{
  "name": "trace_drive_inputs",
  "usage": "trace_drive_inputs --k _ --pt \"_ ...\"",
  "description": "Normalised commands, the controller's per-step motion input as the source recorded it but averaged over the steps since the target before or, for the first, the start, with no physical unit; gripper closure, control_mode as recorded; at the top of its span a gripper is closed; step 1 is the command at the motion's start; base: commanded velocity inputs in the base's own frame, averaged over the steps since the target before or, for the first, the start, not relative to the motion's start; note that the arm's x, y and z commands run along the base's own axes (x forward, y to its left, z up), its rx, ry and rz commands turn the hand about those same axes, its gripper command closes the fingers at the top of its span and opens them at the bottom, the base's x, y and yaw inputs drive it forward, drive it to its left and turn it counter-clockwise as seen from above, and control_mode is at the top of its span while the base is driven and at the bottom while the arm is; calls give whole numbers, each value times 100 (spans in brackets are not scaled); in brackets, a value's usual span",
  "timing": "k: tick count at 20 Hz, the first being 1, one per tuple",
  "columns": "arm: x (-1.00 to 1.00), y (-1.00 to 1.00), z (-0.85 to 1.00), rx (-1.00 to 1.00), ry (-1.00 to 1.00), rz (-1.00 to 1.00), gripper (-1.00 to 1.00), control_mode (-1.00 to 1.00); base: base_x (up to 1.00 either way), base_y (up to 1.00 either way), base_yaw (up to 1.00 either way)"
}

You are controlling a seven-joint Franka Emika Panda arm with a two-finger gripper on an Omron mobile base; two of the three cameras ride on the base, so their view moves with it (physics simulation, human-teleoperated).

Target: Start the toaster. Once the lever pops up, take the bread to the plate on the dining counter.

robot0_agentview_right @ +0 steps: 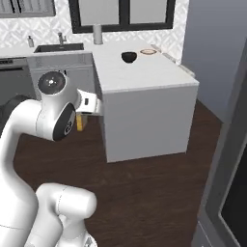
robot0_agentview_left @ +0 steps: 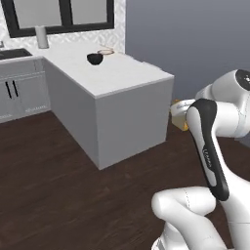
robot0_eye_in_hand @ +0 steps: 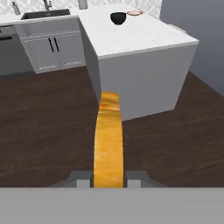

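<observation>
1. Kitchen, mid-carry: my gripper is clamped on the bread, the slice seen edge-on in the hand view, its golden crust running up from between my fingertips; it hangs above dark wood floor, well short of the counter.

2. The dining counter juts toward me as a white slab on a plain grey-white block; at its far end sits the plate, red rim just readable, with a dark bowl just beside it, on the side nearer the sink.

3. From the left base camera the bread peeks out as a small yellow patch behind my forearm, beyond the counter's near corner; the right base camera shows a sliver of it beside my wrist, with the plate and bowl far across the top.

4. My reading: the toasting part looks finished and the carry to the plate is the step in hand, with the whole counter top between slice and plate.

5. To do it well, I judge: keep the squeeze steady so the slice neither slips nor crumbles; raise it clear of the counter edge before crossing; pass on the plate's side of the bowl; tip the slice flat, low over the plate's pale centre, before letting go.
</observation>
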Motion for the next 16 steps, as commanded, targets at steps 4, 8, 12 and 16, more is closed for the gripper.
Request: trace_drive_inputs --k 4,8,12,16 --pt "0 0 0 0 0 0 100 100 100 -73 -36" --pt "0 0 0 0 0 0 100 100 100 -59 -34" --pt "0 0 0 0 0 0 100 100 100 -54 -31" --pt "0 0 0 0 0 0 100 100 100 -48 -22"
